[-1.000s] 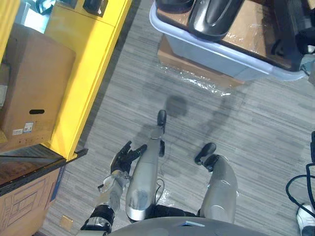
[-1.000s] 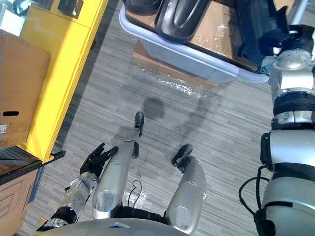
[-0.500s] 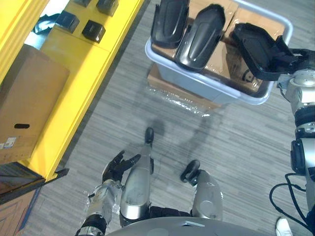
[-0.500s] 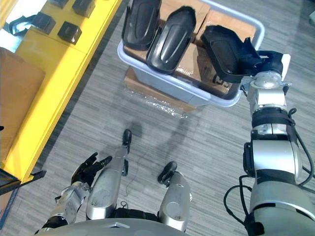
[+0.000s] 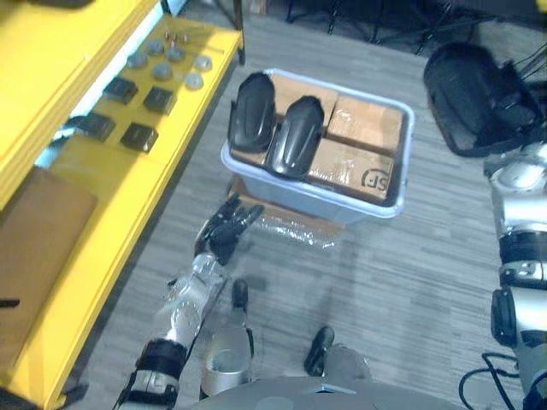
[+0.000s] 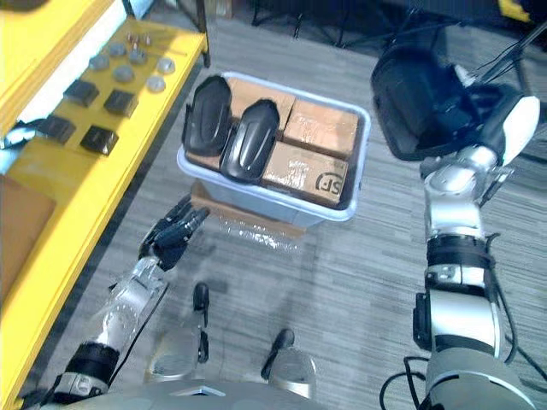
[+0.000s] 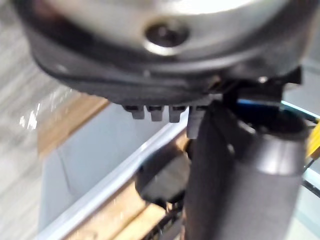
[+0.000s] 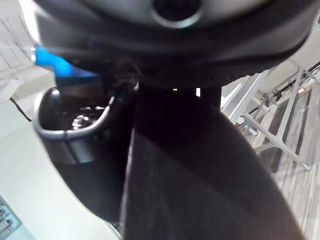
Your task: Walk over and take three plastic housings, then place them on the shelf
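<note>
Plastic housing [image 6: 419,102]: I read it held high on the right, off the floor, with the right hand [image 6: 500,120] curled around its rim and the forearm nearly vertical. A second housing [image 6: 208,115] and a third housing [image 6: 250,141] lie side by side on cardboard boxes [image 6: 320,128] in the grey bin [image 6: 359,162]. The left hand [image 6: 171,237] reaches toward the bin's near corner, fingers straight and empty, near the yellow shelf [image 6: 51,196].

The bin [image 5: 299,198] sits on a flat box [image 6: 224,210] on the floor. Two housings [image 5: 255,113] lie side by side in its left part, on top of boxes [image 5: 359,166]. The shelf [image 5: 102,201] runs along the left, with small parts [image 5: 137,137] on it. Right of the bin, the right hand [image 6: 518,120] holds a third housing [image 5: 477,98] up.
</note>
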Tool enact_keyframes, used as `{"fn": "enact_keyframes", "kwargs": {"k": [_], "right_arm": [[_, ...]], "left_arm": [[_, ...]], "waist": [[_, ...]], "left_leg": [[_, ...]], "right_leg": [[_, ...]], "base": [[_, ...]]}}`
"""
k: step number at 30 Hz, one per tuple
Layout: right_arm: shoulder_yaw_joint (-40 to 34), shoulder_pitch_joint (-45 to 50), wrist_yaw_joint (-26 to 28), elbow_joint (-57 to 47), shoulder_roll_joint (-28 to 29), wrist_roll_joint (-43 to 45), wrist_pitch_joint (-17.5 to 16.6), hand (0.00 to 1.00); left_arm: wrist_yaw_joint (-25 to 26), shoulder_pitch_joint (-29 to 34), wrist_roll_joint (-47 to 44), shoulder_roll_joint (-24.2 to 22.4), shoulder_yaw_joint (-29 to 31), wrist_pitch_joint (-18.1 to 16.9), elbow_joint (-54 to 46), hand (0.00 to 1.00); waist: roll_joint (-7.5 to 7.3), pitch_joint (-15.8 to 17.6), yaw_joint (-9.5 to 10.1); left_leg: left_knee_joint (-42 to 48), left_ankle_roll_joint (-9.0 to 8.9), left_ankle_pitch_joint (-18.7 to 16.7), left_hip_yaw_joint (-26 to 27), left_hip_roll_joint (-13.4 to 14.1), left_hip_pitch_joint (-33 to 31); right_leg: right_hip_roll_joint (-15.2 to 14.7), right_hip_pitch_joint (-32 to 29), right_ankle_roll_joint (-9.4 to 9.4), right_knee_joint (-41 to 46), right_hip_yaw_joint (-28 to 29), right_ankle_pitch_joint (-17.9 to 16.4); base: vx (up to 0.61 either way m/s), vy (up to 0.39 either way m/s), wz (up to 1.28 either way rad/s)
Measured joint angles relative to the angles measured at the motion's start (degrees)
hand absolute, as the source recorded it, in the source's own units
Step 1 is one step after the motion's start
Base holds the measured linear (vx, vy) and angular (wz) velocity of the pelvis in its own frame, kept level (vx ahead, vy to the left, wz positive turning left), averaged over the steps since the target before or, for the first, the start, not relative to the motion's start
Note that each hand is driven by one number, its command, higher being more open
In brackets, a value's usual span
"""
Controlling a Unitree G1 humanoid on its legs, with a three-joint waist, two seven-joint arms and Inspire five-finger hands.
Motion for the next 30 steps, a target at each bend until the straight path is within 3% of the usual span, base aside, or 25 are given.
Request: {"fn": "enact_keyframes", "kwargs": {"k": [4, 7, 13, 17, 22, 30], "right_arm": [[4.1, 0.0, 2.1, -0.2, 1.1, -3.6, -6.0, 0.0], [6.8, 0.1, 2.7, -3.6, 2.0, -6.5, -10.7, 0.0], [7.9, 2.2, 3.6, -10.0, 4.7, -8.7, -18.0, 0.0], [9.7, 4.0, 6.0, -10.5, 8.9, -8.6, -19.6, 0.0], [12.1, 6.6, 8.6, -10.7, 12.2, -8.6, -22.2, 0.0], [16.1, 9.6, 11.5, -10.8, 14.7, -8.6, -24.1, 0.0]], "left_arm": [[-0.5, -7.0, -9.4, -0.1, -6.7, 8.6, 7.1, 1.0], [0.7, -11.3, -15.2, -1.6, -8.4, 12.0, 13.1, 1.0], [6.0, -18.4, -22.5, -2.1, -8.4, 13.3, 18.0, 1.0], [8.9, -18.4, -27.1, -2.7, -9.6, 11.0, 19.7, 1.0], [9.5, -18.4, -35.7, -5.3, -11.8, 6.0, 20.1, 1.0], [4.2, -18.3, -50.5, -8.6, -13.4, -3.3, 20.1, 1.0]], "waist": [[0.84, -1.9, -1.79], [0.74, -2.6, -3.65], [0.3, -4.3, -5.1], [-0.13, -7.5, -5.23], [0.04, -7.6, -5.24], [0.11, -7.7, -5.22]], "left_leg": [[-0.1, -0.21, -0.4, 2.6, 1.8, 0.6], [-0.1, -0.5, -0.6, 4.4, 2.8, 0.6], [0.0, -0.65, -0.5, 6.2, 3.3, 0.7], [0.1, -0.8, -0.2, 6.6, 3.3, 1.0], [0.0, -1.06, -0.1, 6.5, 3.7, 1.6], [0.0, -0.97, -0.6, 7.1, 3.4, 1.8]], "right_leg": [[2.3, 0.9, -0.85, -5.0, 2.1, 3.3], [3.2, 0.8, -1.4, -7.7, 3.8, 5.0], [3.9, 0.2, -1.57, -9.1, 5.5, 6.2], [3.9, 0.5, -1.58, -9.4, 5.7, 6.2], [4.1, 1.1, -1.83, -9.3, 5.6, 6.3], [3.9, 1.0, -1.84, -9.5, 6.3, 7.2]], "base": [[-0.06, -0.008, -0.37], [-0.06, -0.003, -0.35], [0.0, -0.01, -0.17], [0.05, -0.02, -0.02], [-0.06, 0.003, 0.0], [-0.07, 0.03, -0.04]]}}
